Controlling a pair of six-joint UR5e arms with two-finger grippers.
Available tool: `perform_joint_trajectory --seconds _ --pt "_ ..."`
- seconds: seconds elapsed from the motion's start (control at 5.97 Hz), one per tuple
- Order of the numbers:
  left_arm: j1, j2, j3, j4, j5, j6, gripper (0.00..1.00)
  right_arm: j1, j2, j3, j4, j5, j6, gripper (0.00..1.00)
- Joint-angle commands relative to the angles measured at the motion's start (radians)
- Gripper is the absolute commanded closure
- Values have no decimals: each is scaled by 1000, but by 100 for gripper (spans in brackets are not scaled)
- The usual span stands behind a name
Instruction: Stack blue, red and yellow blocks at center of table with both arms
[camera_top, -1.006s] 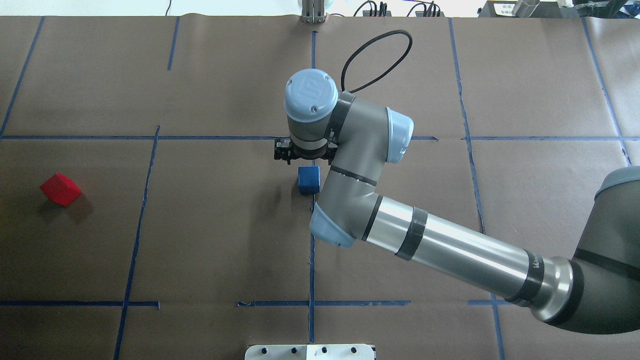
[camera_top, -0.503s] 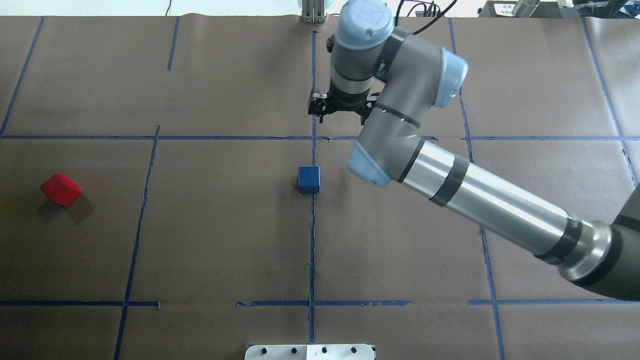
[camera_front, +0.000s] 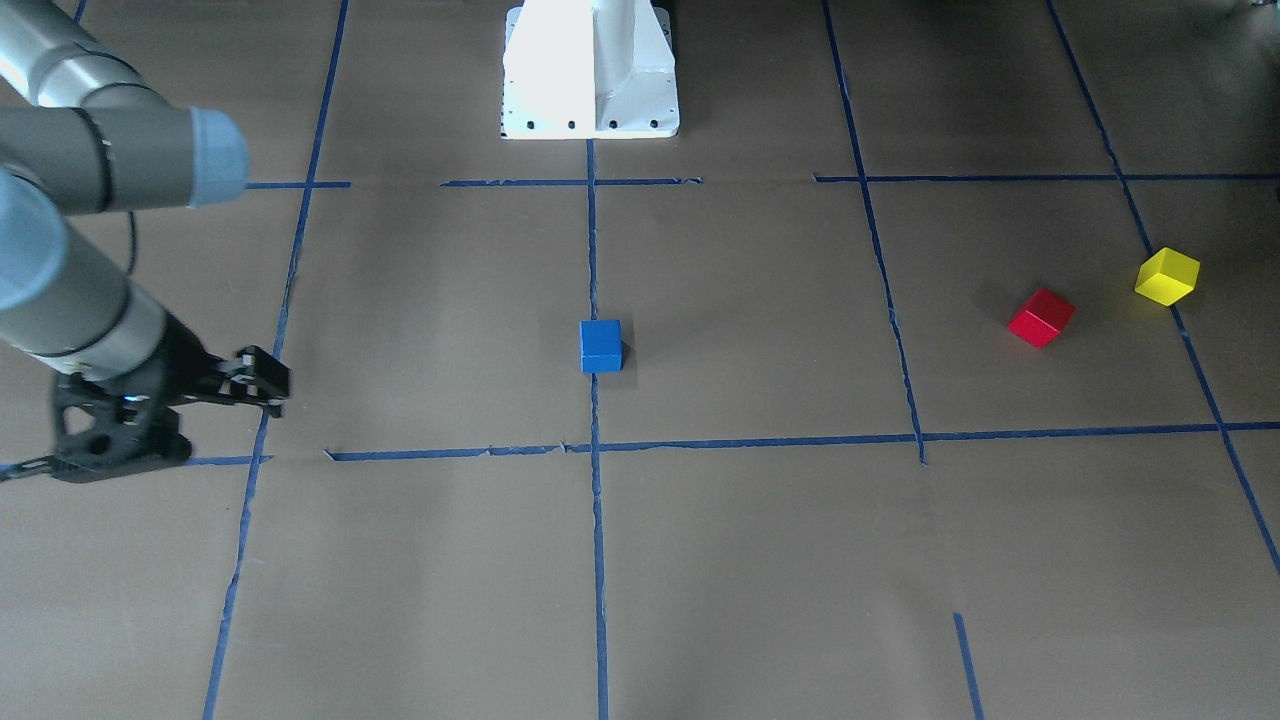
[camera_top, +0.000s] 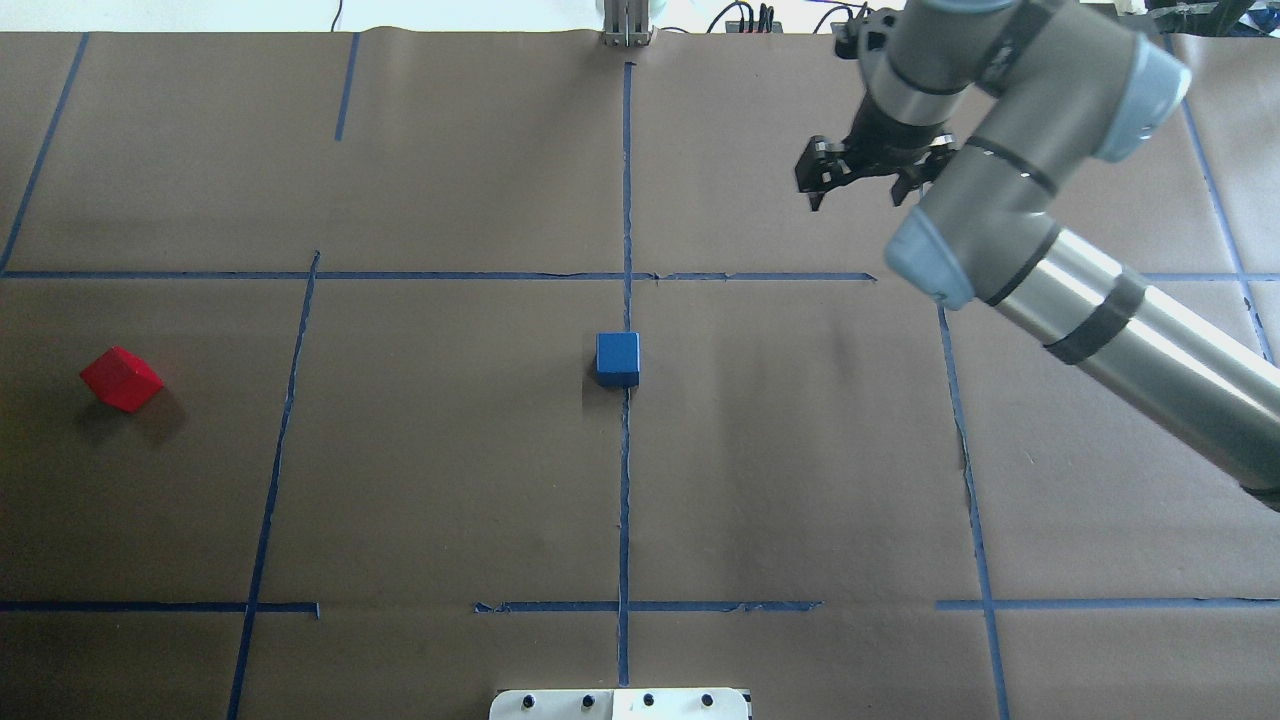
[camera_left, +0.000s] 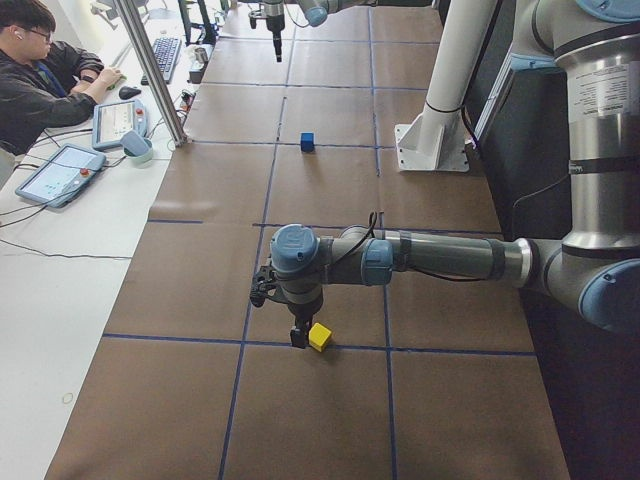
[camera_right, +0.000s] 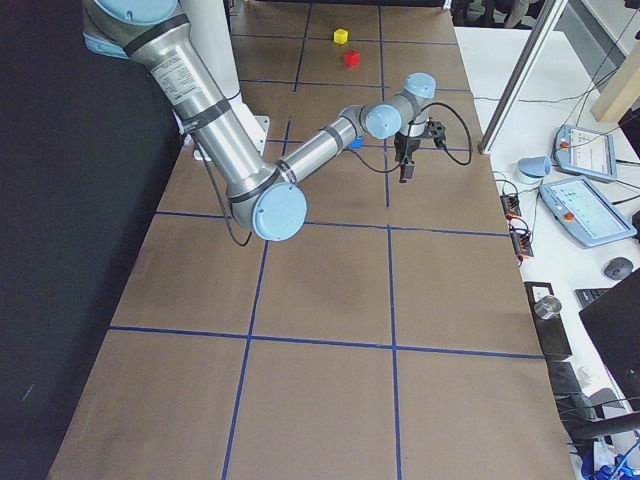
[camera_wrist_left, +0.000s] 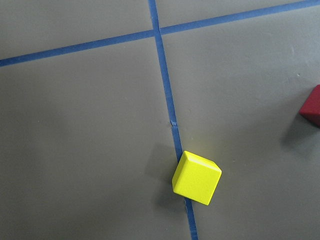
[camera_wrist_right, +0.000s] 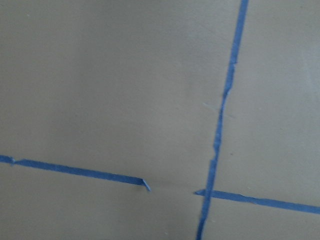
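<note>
The big brown desk (camera_top: 450, 480) has thin blue tape lines that cut it into squares. The right arm (camera_top: 1100, 290) comes in from the right side in the view from above and reaches over the far right part of the desk. The left arm (camera_left: 440, 258) stretches out high over the desk's left end. A white stand (camera_front: 590, 65) sits at the robot's edge of the desk.

The right jaws point down at the desk. They are spread apart and nothing is between them. They are well apart from all three blocks. The left jaws show only in the side view, hanging near the yellow block (camera_wrist_left: 196, 178), and they are spread apart.

The blue block (camera_top: 617, 359) sits alone in the middle of the desk, on the middle tape line. The red block (camera_top: 121, 379) sits far off on the robot's left side, turned at a slant. The yellow block is near the red one but not touching it. It sits on a tape line, also turned at a slant. No block is on top of another.
</note>
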Motion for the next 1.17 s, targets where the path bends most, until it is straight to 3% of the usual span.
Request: perform_joint_trajectory --seconds 0.0,0.17,0.67,0.84,1.01 --pt "8 -48 -1 -57 -1 -1 0 122 -202 127 -26 14 -249 0" --pt "8 -67 2 -162 2 -3 0 219 -310 163 -25 65 -408 0" --pt "20 -105 21 -202 -3 0 0 461 -577 202 -17 80 -766 0" --pt "52 -105 15 -267 -4 2 0 518 -629 193 -23 75 -779 0" --pt "160 -102 25 -356 2 -6 0 525 -660 191 -19 73 -762 0"
